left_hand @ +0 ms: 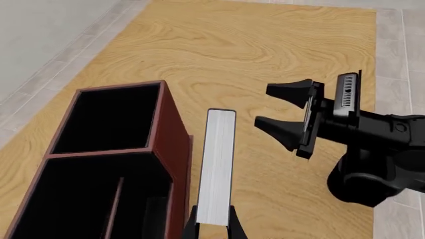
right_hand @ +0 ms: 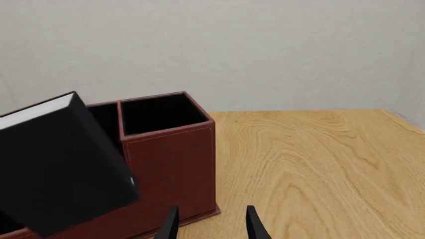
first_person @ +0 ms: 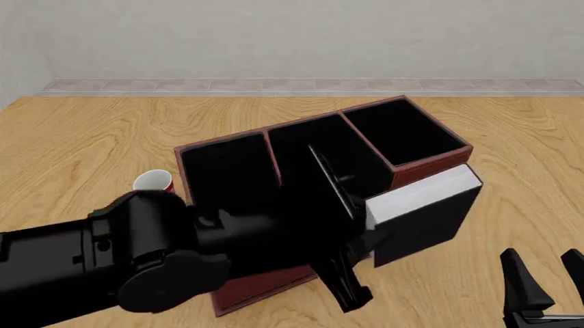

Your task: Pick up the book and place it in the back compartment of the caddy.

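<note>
Beside the caddy (first_person: 246, 287), just outside its near wall, the book (first_person: 422, 215) hangs tilted, a stiff, seemingly weighty hardback pinched across its covers at one edge by the left gripper (left_hand: 214, 225), a hold likely to let it swing, while the right gripper (first_person: 546, 281) waits spread.

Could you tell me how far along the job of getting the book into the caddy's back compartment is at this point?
Done: the left gripper has the book clamped and lifted, tilted, beside the caddy. In hand: carrying it toward the box; it sits outside the outer wall, over no cell. Left: moving it above the back compartment, lowering it in and releasing. The right gripper stands open and apart, holding nothing.
</note>
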Controlling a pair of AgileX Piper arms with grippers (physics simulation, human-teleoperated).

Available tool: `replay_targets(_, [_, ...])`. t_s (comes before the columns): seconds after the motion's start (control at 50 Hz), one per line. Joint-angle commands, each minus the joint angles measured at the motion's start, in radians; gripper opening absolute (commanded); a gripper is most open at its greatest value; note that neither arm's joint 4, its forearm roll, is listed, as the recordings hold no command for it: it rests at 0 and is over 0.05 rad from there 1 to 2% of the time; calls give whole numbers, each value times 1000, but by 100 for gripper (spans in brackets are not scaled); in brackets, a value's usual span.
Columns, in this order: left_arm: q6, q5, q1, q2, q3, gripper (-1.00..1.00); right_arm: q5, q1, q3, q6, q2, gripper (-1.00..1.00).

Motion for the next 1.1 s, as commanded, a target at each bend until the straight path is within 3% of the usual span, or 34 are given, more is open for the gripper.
replay_targets(0.02, [10,40,25,-92,14,-100,0,0,0,0,0,100])
replay_targets(0.24, [-17,131,55,-143,-10,-100,0,0,0,0,0,100])
replay_targets(0.4, [-28,236,76,-138,-96,-100,0,0,0,0,0,100])
replay_targets(0.44, [-65,290,82,-131,-150,-100,0,0,0,0,0,100])
replay_targets(0.52, [-76,317,86,-127,-178,-100,0,0,0,0,0,100])
replay_targets(0.56, [-121,329,80,-121,-189,-100,0,0,0,0,0,100])
replay_targets(0.62, [-89,329,99,-114,-177,-100,0,0,0,0,0,100])
replay_targets(0.72, [-117,338,111,-111,-167,-100,0,0,0,0,0,100])
replay_targets(1.1, [-62,383,157,-113,-130,-100,0,0,0,0,0,100])
